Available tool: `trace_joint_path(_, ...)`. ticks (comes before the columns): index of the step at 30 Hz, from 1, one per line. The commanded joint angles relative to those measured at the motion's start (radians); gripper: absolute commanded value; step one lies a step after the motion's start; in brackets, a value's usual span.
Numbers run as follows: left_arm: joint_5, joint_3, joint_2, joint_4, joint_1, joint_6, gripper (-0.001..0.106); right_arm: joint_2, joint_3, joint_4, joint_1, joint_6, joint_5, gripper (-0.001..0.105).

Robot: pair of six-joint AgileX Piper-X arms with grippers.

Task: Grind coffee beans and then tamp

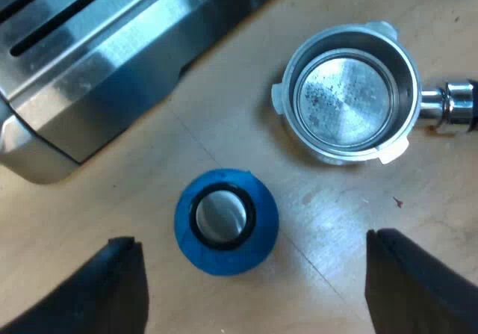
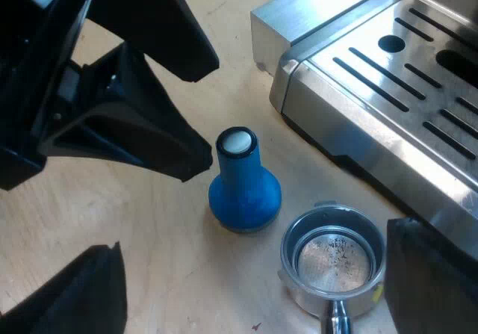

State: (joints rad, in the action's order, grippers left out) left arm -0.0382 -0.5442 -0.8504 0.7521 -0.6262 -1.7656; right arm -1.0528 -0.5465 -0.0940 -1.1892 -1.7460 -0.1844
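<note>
Black fingers [image 1: 112, 289] of my left gripper [image 1: 254, 240] are spread wide on either side of the blue tamper [image 1: 226, 222], and neither touches it. That tamper stands upright on the wooden table [image 1: 224, 117], broad base down, with its narrow top and pale cap facing up. Near it lies the metal holder [image 1: 347, 95], loose on the table with its basket open upward. A few dark specks dot the shiny bottom of the basket, and the chrome neck of its handle sticks out from one side. Both things sit just beside the steel drip tray of the espresso machine [image 1: 97, 57]. My right gripper [image 2: 254, 237] hangs over the same spot with its fingers [image 2: 75, 289] also far apart, holding nothing, the tamper and holder between them.
</note>
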Motion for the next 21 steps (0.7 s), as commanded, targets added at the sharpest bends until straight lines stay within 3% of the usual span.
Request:
trace_joint_path(1,0.025,-0.001,-0.004,-0.016,-0.002,-0.008,0.064,0.006,-0.002,0.015,-0.002,-0.007,0.009,0.071)
trace_joint_path(8,-0.02,-0.001,-0.045,-0.024,0.048,-0.005,0.064,0.006,-0.002,0.015,-0.002,-0.007,0.009,0.071)
trace_joint_path(14,-0.026,-0.001,-0.101,-0.025,0.054,0.046,0.064,0.006,-0.002,0.015,-0.002,-0.007,0.009,0.071)
trace_joint_path(21,-0.026,-0.001,-0.169,-0.055,0.054,0.046,0.064,0.006,-0.002,0.015,-0.002,-0.005,0.009,0.071)
